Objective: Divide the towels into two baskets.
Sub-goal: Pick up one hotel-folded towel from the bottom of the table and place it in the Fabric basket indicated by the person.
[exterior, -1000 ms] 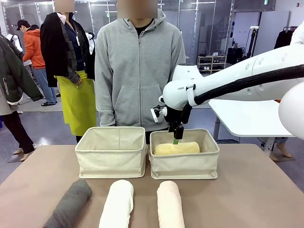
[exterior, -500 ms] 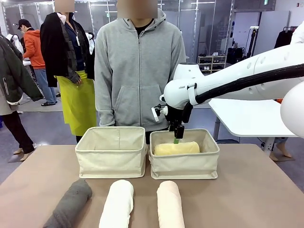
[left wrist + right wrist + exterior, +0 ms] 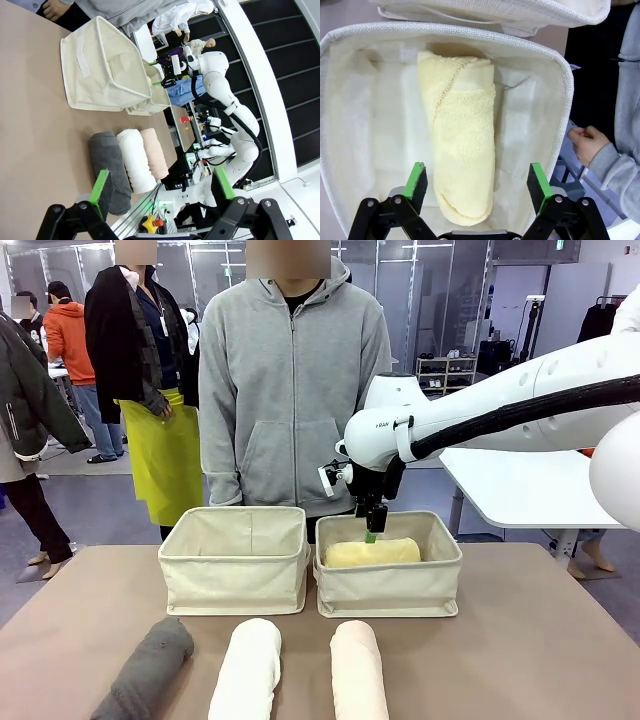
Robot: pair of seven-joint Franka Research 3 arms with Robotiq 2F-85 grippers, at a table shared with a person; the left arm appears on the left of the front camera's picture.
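Three towels lie on the desk [image 3: 540,640]: grey towel [image 3: 145,668], white towel [image 3: 246,668], peach towel [image 3: 357,672]. Yellow towel [image 3: 372,553] lies in the right basket [image 3: 390,592], under the right fingers [image 3: 416,181], spread open and empty; left fingers [image 3: 102,189] open too

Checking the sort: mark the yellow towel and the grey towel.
Yellow towel [image 3: 462,140], right wrist view, middle of the roll.
Grey towel [image 3: 146,670], front view, middle of the roll.

brn table [image 3: 545,665], person w/ grey hoodie [image 3: 290,390]
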